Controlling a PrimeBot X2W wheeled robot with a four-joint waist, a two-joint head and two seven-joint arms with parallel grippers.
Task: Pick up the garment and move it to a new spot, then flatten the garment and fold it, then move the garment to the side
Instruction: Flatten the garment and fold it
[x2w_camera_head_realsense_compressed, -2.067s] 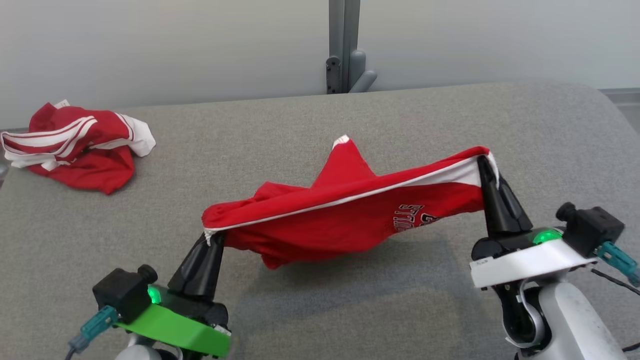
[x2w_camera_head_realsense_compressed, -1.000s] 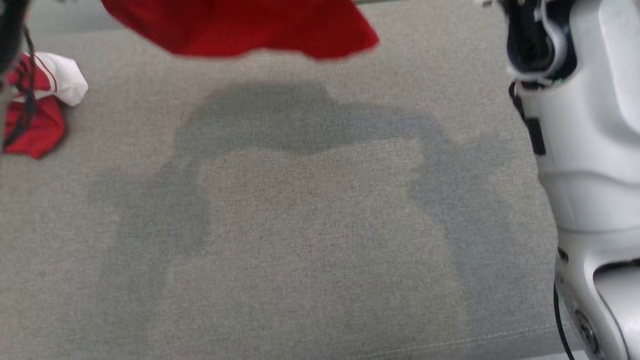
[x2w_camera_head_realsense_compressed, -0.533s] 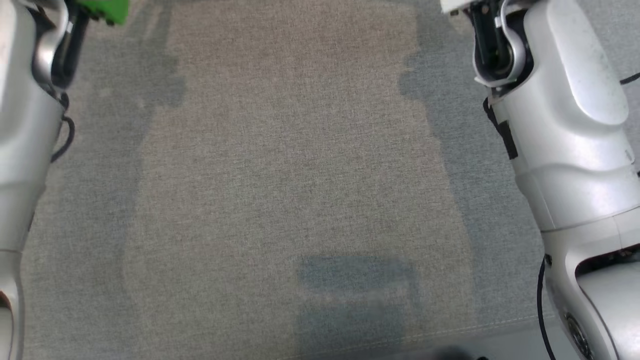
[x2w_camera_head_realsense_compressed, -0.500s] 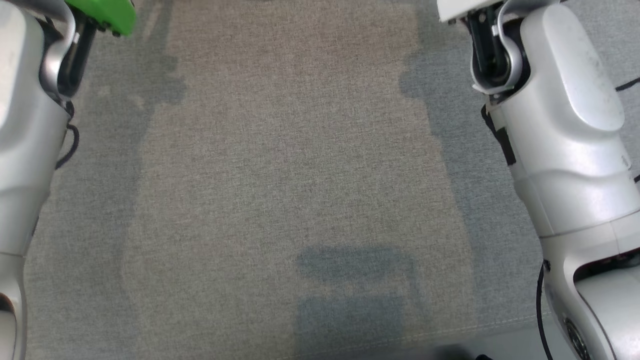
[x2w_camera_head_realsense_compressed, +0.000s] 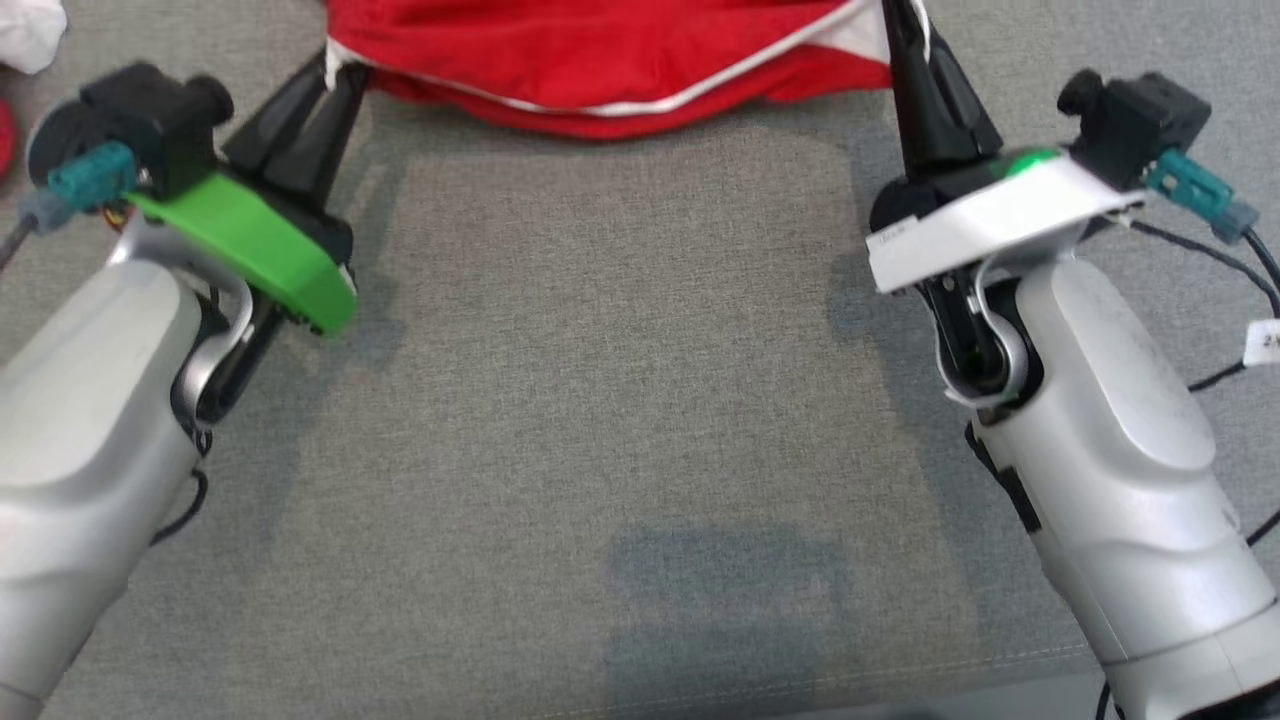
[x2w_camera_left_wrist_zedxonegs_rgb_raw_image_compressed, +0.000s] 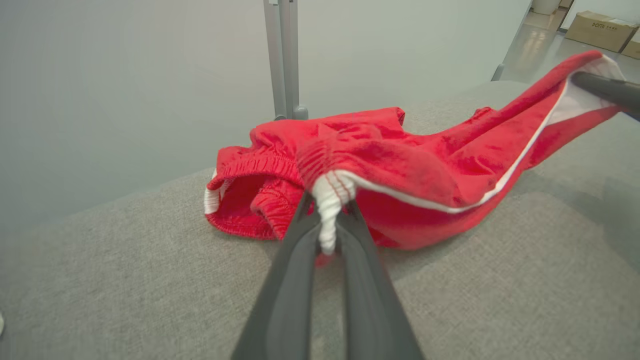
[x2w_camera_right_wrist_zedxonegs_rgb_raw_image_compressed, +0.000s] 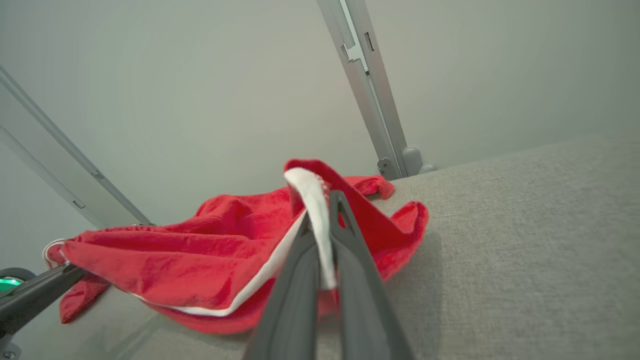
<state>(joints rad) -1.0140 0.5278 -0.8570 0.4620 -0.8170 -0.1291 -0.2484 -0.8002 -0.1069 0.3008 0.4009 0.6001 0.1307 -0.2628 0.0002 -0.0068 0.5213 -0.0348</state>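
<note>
The garment (x2w_camera_head_realsense_compressed: 600, 60) is red with a white side stripe and an elastic waistband. It stretches between both grippers along the top of the head view. My left gripper (x2w_camera_head_realsense_compressed: 335, 75) is shut on its white-trimmed corner (x2w_camera_left_wrist_zedxonegs_rgb_raw_image_compressed: 330, 195). My right gripper (x2w_camera_head_realsense_compressed: 900, 30) is shut on the other white-edged end (x2w_camera_right_wrist_zedxonegs_rgb_raw_image_compressed: 312, 210). In the wrist views the garment's (x2w_camera_left_wrist_zedxonegs_rgb_raw_image_compressed: 400, 170) middle sags onto the grey cushion (x2w_camera_left_wrist_zedxonegs_rgb_raw_image_compressed: 150, 280), while the held ends are raised. The right gripper's fingers (x2w_camera_left_wrist_zedxonegs_rgb_raw_image_compressed: 607, 90) show at the left wrist view's right edge.
The grey upholstered surface (x2w_camera_head_realsense_compressed: 620, 380) spreads wide in front of me, its front seam near the bottom edge. A second red and white garment (x2w_camera_head_realsense_compressed: 25, 30) peeks in at the far left. A grey post (x2w_camera_right_wrist_zedxonegs_rgb_raw_image_compressed: 372, 110) and pale wall stand behind the cushion.
My arms have drawn back toward me, so both grippers and the garment's lower edge are in the picture again. Both grips on the garment are the same as two seconds ago.
</note>
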